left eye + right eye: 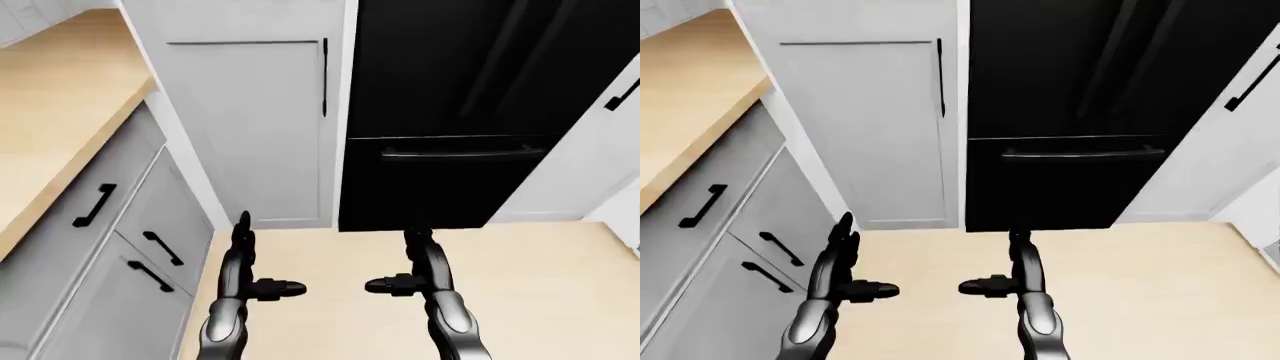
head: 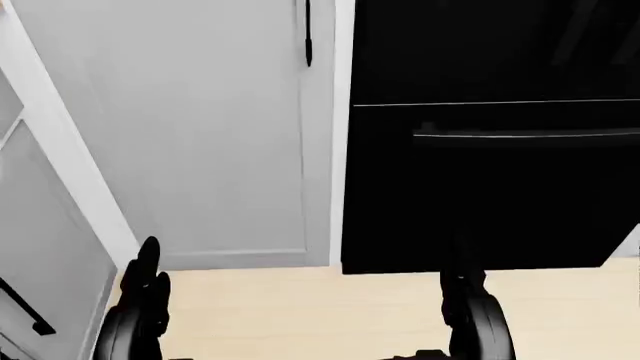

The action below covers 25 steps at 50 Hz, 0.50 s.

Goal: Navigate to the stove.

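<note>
Stove not in any view, only a black fridge (image 1: 450,112), tall grey cabinet (image 1: 250,127) and wood counter (image 1: 50,97) at left; left hand (image 1: 243,251) and right hand (image 1: 420,259) empty, fingers apart; stove is judged fixed, heavy, nothing to grasp

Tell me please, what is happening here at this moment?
The humanoid robot stands on the light wooden floor, looking at a tall black refrigerator with a tall grey cabinet door on its left. Its left hand and right hand are raised side by side, open and holding nothing. A wooden countertop over grey drawers runs along the left of the view. No stove shows in any view, so the robot is probably not yet facing it.
</note>
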Motion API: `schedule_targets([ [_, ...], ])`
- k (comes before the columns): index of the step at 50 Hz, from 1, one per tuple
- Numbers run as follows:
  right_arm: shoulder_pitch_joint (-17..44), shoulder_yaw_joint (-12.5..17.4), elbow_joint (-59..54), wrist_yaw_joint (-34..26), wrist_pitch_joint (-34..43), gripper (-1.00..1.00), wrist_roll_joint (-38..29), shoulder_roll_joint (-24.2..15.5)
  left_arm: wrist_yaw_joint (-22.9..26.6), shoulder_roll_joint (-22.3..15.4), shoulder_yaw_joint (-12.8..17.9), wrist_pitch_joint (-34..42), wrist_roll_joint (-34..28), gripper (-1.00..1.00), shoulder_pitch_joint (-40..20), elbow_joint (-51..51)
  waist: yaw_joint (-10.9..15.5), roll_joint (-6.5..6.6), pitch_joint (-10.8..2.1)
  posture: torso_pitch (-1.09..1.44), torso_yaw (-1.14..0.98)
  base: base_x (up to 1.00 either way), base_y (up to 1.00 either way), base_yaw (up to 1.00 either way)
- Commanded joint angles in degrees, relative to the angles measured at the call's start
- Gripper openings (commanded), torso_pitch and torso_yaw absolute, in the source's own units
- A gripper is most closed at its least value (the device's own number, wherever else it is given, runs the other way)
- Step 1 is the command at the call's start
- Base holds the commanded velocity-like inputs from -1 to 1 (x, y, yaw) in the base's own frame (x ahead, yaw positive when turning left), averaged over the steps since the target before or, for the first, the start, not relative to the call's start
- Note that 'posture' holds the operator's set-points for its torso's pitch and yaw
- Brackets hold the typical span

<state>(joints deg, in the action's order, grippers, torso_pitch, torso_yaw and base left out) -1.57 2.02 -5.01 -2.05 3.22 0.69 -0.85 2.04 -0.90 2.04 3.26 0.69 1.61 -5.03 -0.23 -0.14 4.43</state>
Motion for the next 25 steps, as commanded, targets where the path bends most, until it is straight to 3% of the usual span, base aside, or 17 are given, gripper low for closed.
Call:
schedule_targets([
  [1, 2.2, -0.1, 3.9, 0.1, -3.2, 1.00, -0.3, -0.4, 0.2, -0.2, 0.2, -2.8, 0.5, 1.00, -2.0, 4.8, -0.1, -0.45, -0.05, 0.00, 0.00, 0.00, 0.00, 0.00],
  [3, 2.0, -0.1, 4.7, 0.0, -2.6, 1.00, -0.3, -0.3, 0.1, -0.2, 0.1, -2.6, 0.4, 1.00, -1.8, 5.2, 0.4, -0.06, -3.55, 0.00, 0.00, 0.00, 0.00, 0.00],
  [4, 2.1, -0.2, 4.3, -0.1, -2.8, 1.00, -0.5, -0.3, 0.1, -0.2, 0.1, -2.5, 0.4, 1.00, -1.8, 5.4, 0.4, -0.08, -3.00, 0.00, 0.00, 0.00, 0.00, 0.00],
  [5, 2.2, -0.1, 4.0, -0.2, -3.0, 1.00, -0.5, -0.4, 0.2, -0.1, -0.1, -2.6, 0.2, 1.00, -1.4, 6.0, 0.4, -0.35, -0.95, 0.00, 0.00, 0.00, 0.00, 0.00],
  [7, 2.1, -0.3, 4.4, -0.4, -2.7, 1.00, -0.7, -0.4, 0.2, -0.2, 0.1, -3.3, 0.2, 1.00, -2.0, 4.6, 0.4, -0.44, -3.97, 0.00, 0.00, 0.00, 0.00, 0.00],
  [8, 2.2, -0.2, 4.2, -0.4, -2.7, 1.00, -0.8, -0.4, 0.2, -0.2, 0.1, -3.0, 0.3, 1.00, -2.0, 4.8, 0.4, -0.46, -4.24, 0.00, 0.00, 0.00, 0.00, 0.00],
  [20, 2.7, 0.0, 7.4, -0.8, 0.2, 1.00, -0.1, -0.5, -0.2, -0.1, 1.4, -2.2, 3.8, 1.00, -3.0, 6.4, 0.5, -0.26, -5.03, 0.00, 0.00, 0.00, 0.00, 0.00],
  [23, 1.6, 1.1, 15.0, -1.0, 3.6, 1.00, 1.5, -0.7, -2.4, -1.1, 2.4, -4.2, 2.0, 1.00, -3.8, 9.2, 0.5, -0.26, -5.30, 0.00, 0.00, 0.00, 0.00, 0.00],
  [24, 1.2, 0.6, 18.5, 0.5, 4.5, 1.00, -2.6, -1.6, -2.5, -1.2, 2.8, -1.7, 2.5, 1.00, -3.6, 10.8, 0.5, -0.27, -5.35, 0.00, 0.00, 0.00, 0.00, 0.00],
  [25, 1.1, 1.0, 21.2, -0.1, 6.6, 1.00, -1.6, -1.2, -2.6, -1.3, 3.3, -0.4, 3.3, 1.00, -3.8, 12.4, 0.6, -0.30, -5.37, 0.00, 0.00, 0.00, 0.00, 0.00],
])
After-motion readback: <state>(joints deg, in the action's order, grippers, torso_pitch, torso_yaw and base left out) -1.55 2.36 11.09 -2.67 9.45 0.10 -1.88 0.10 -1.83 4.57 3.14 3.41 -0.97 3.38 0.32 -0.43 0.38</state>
